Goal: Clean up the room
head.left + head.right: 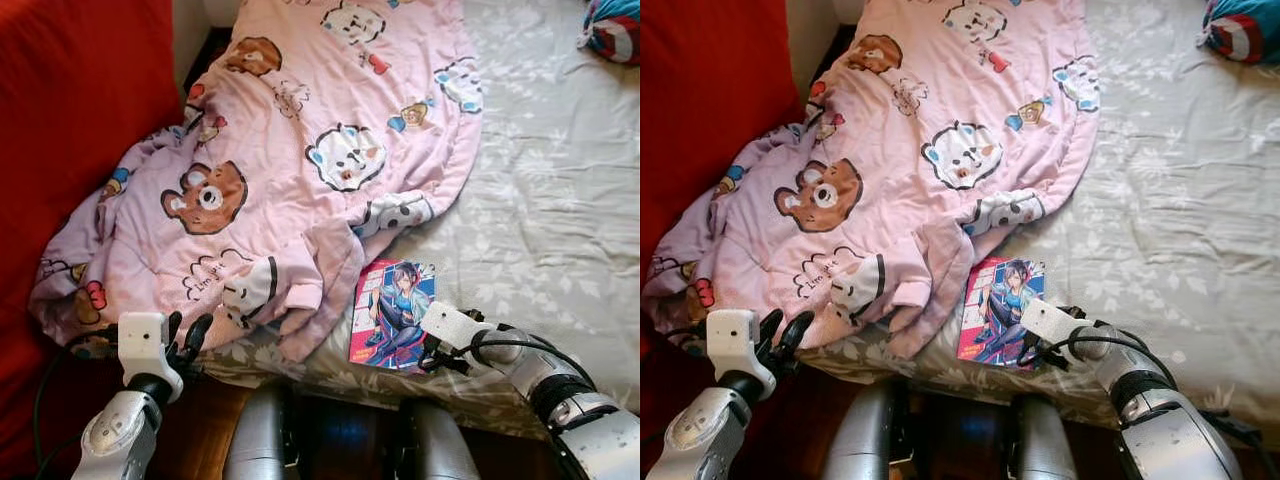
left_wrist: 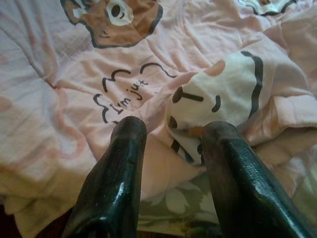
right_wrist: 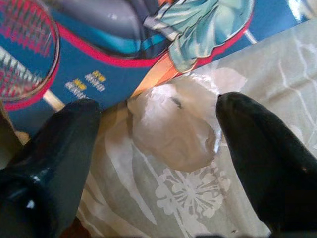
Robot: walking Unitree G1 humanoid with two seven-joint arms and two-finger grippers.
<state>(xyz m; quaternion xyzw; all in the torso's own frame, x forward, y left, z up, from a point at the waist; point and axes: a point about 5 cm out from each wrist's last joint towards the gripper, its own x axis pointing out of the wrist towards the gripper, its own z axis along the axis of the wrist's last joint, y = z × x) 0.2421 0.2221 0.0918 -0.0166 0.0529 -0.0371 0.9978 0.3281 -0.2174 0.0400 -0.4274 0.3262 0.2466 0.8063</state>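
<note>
Here, in the left eye view, a pink blanket (image 1: pixel 300 170) printed with cartoon bears and dogs lies rumpled across the left half of a bed, on a grey floral bedsheet (image 1: pixel 540 210). A red panel (image 1: pixel 70 120) stands along the bed's left side. A comic book (image 1: pixel 392 313) with a blue and red cover lies flat on the sheet near the bed's front edge, just beside the blanket's lower hem. The left gripper (image 1: pixel 187 338) sits at the blanket's front edge, fingers parted and empty. The right gripper (image 1: pixel 432 356) is at the book's lower right corner, with its white wrist block over that corner. At the far right corner of the bed lies a blue and red bundle (image 1: pixel 612 28) (too cropped to identify).

The right eye view shows the same layout: the book (image 1: pixel 1000 312) beside the hem and the right gripper (image 1: pixel 1032 352) at its corner.

In the left wrist view, the two black fingers (image 2: pixel 116 173) are spread, holding nothing, aimed at a white cartoon face on a blanket fold (image 2: pixel 223 94).

In the right wrist view, the fingers (image 3: pixel 54 148) stand wide apart over the sheet, the book's edge (image 3: pixel 124 44) just beyond them; between them lies a crumpled clear plastic piece (image 3: pixel 173 129), not gripped
</note>
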